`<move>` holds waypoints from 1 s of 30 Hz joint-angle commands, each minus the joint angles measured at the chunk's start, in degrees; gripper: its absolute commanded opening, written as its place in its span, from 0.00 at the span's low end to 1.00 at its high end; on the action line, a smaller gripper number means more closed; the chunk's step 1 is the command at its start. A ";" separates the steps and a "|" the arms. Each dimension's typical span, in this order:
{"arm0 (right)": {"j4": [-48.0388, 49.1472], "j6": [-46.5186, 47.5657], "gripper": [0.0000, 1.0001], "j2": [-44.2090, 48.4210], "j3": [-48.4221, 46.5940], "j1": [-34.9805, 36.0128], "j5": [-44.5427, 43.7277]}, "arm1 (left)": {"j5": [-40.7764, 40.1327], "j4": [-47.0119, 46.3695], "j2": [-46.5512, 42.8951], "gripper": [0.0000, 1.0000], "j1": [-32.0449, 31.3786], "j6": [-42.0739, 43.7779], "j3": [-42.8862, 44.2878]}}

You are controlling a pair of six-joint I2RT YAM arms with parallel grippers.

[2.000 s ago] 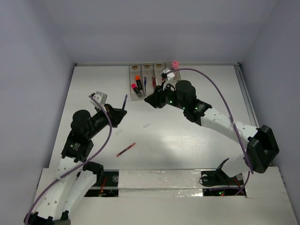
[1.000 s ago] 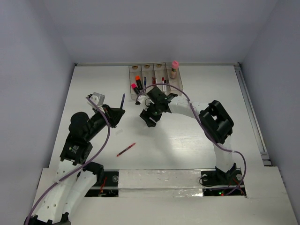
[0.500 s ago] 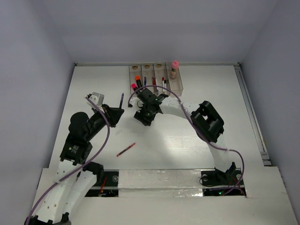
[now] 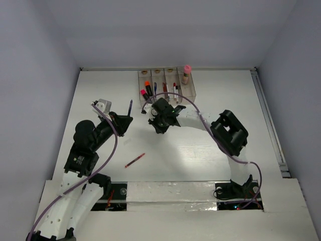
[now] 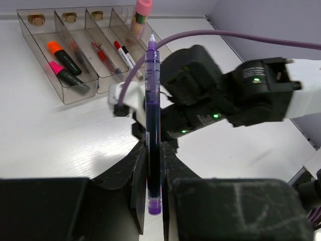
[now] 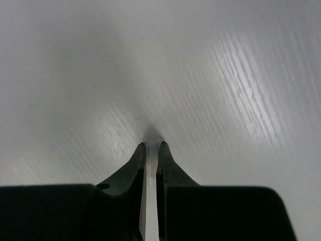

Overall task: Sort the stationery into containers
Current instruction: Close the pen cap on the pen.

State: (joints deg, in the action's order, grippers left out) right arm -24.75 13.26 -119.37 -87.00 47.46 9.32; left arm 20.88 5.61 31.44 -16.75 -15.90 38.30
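My left gripper [image 5: 153, 146] [image 4: 125, 119] is shut on a blue-purple pen [image 5: 152, 95] [image 4: 131, 107] and holds it upright above the table's left half. My right gripper [image 6: 152, 146] [image 4: 159, 127] points down at the table just right of it, in front of the containers [image 4: 191, 90] [image 5: 75, 95]; its jaws are closed on a thin white piece [image 6: 151, 175]. A red pen [image 4: 134, 160] lies on the table nearer the arm bases. The bins hold an orange highlighter [image 4: 147, 84], a pink highlighter [image 4: 143, 93], pens, a white marker [image 5: 124, 52] and an upright pink-capped glue stick [image 4: 186, 74].
The right arm's elbow [image 4: 229, 131] stands high over the right middle of the table, and its purple cable [image 4: 190, 103] arcs above the gripper. White walls close in the back and both sides. A metal rail [image 4: 268, 120] runs along the right edge.
My right gripper's jaws have closed at the table surface, and its wrist has come down. The left arm and its pen have held still.
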 commanded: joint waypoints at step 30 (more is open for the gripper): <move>79.07 -67.74 0.00 29.46 21.44 -0.62 -4.84 | 9.35 -8.95 1.43 0.00 0.32 -1.33 0.63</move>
State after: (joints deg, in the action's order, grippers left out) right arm 44.97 -50.37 -90.08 -64.34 45.93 3.05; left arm 28.67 0.47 33.30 -16.75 -17.19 38.30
